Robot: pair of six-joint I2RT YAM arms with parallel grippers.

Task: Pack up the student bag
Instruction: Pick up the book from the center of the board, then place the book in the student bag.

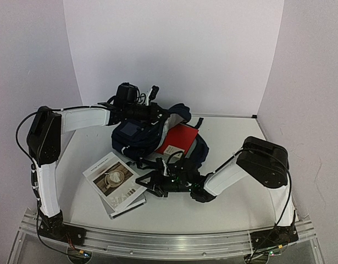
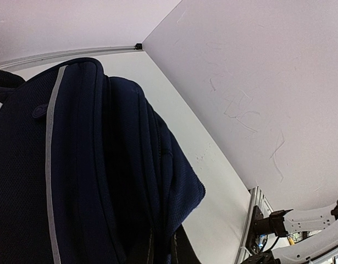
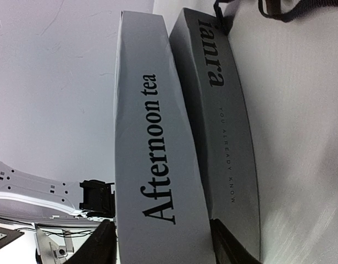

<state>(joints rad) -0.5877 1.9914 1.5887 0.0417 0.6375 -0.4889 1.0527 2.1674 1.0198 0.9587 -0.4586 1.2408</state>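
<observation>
Student bag (image 1: 137, 135) sits mid-back on surface (image 1: 229, 137), red book (image 1: 179, 138) poking out. Left tool (image 1: 159, 114) clenched at bag's top edge. Right tool (image 1: 145, 183) straddles Afternoon tea book (image 3: 152, 154) on stack (image 1: 116, 190) front-left of bag; clamped or not, cannot tell.

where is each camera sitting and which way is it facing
Top external: above and behind the bases, looking down on the table; both arms show, left gripper at the student bag, right gripper at the stacked books.
Left wrist: against the student bag, facing the right wall; no fingers show.
Right wrist: low, facing the stacked books' spines; its fingers show at the bottom.
Shared: the student bag, top and left wrist; the stacked books, top and right wrist.
</observation>
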